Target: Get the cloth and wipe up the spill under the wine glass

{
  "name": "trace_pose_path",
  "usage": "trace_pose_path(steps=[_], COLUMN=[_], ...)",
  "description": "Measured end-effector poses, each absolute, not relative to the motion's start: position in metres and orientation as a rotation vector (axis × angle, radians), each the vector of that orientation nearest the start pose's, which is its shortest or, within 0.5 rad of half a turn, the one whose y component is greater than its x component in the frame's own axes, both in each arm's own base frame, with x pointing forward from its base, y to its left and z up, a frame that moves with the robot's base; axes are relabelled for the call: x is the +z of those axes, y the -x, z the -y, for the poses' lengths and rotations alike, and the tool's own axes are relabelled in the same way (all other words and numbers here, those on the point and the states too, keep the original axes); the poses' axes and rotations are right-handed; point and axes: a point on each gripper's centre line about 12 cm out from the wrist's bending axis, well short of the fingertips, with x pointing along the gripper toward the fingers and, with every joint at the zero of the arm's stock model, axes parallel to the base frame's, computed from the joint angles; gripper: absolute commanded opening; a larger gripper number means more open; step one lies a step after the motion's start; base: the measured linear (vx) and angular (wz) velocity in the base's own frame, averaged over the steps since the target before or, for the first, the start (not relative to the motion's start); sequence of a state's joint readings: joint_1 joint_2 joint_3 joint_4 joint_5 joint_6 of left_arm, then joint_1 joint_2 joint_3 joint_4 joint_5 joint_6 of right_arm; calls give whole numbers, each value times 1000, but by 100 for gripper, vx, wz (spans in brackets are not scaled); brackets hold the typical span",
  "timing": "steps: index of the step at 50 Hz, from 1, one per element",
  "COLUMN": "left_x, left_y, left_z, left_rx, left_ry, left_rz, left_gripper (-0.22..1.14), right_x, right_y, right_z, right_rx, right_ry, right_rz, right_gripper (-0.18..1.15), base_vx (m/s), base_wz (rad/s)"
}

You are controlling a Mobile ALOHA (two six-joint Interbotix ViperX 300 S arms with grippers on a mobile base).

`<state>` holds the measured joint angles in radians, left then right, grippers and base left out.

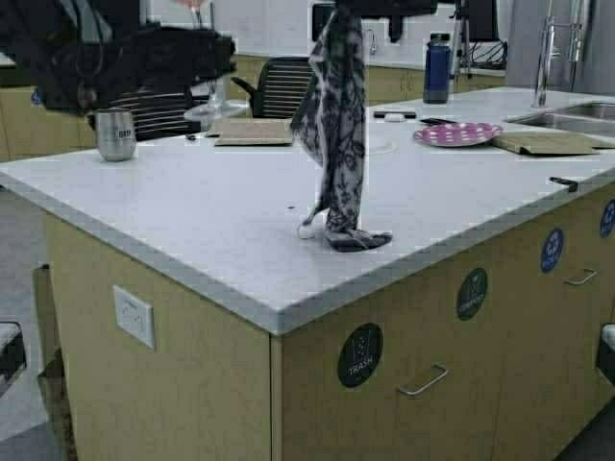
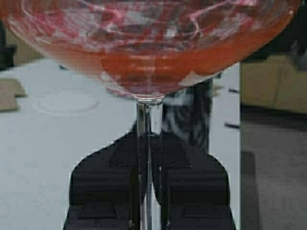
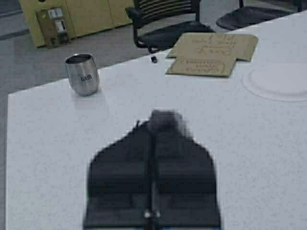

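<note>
My left gripper (image 2: 147,143) is shut on the stem of the wine glass (image 2: 148,43), whose pinkish-red bowl fills the left wrist view. In the high view the left gripper (image 1: 197,67) holds the wine glass (image 1: 209,101) up over the counter's far left. My right gripper (image 1: 341,10) is at the top edge of the high view, shut on the top of the flowered cloth (image 1: 334,125). The cloth hangs straight down and its lower end rests crumpled on the counter. A tuft of cloth (image 3: 164,120) shows past the right gripper (image 3: 153,139). The cloth also shows in the left wrist view (image 2: 192,120).
The white counter (image 1: 192,221) holds a steel mug (image 1: 115,134), flat cardboard (image 1: 252,132), a purple plate (image 1: 457,133), more cardboard (image 1: 548,144) and a blue bottle (image 1: 436,69). A sink (image 1: 577,115) is at the far right. A white plate lies behind the cloth. A chair (image 1: 283,86) stands beyond.
</note>
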<state>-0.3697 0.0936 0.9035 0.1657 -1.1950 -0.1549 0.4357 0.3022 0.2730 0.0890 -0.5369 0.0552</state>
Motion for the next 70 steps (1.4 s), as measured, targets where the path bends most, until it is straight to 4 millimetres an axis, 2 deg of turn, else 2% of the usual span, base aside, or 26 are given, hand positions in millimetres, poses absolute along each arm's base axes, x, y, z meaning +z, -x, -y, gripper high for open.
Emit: trace_pose_path(steps=[8, 12, 21, 27, 36, 43, 47, 51, 54, 61, 67, 70], left_x=[231, 251, 293, 315, 339, 340, 331, 321, 312, 288, 265, 250], left_y=[-335, -338, -349, -359, -369, -377, -382, -387, -391, -401, -408, -412], left_z=[149, 149, 151, 154, 157, 160, 162, 164, 166, 170, 174, 176], left_rx=[-523, -515, -496, -485, -480, -481, -481, -479, -481, -485, -490, -492], left_ry=[124, 136, 126, 118, 121, 120, 120, 118, 116, 120, 123, 126], left_rz=[169, 168, 171, 180, 215, 219, 194, 172, 158, 130, 107, 92], left_gripper=[33, 33, 33, 33, 33, 33, 33, 33, 33, 33, 33, 33], right_x=[186, 165, 122, 95, 78, 78, 79, 74, 64, 42, 29, 23], right_y=[-478, -477, -460, -437, -396, -380, -381, -392, -407, -439, -447, -446], right_z=[-233, -250, -306, -351, -407, -428, -427, -412, -386, -307, -257, -244], right_rx=[410, 436, 532, 621, 741, 787, 789, 754, 698, 537, 441, 417], right_ry=[-122, -127, -131, -105, -83, -80, -67, -70, -70, -72, -73, -72], right_rz=[-132, -168, -238, -276, -296, -291, -283, -298, -325, -399, -447, -463], right_gripper=[7, 7, 7, 7, 7, 7, 7, 7, 7, 7, 7, 7], base_vx=[0, 0, 0, 0, 0, 0, 0, 0, 0, 0, 0, 0], base_wz=[0, 0, 0, 0, 0, 0, 0, 0, 0, 0, 0, 0])
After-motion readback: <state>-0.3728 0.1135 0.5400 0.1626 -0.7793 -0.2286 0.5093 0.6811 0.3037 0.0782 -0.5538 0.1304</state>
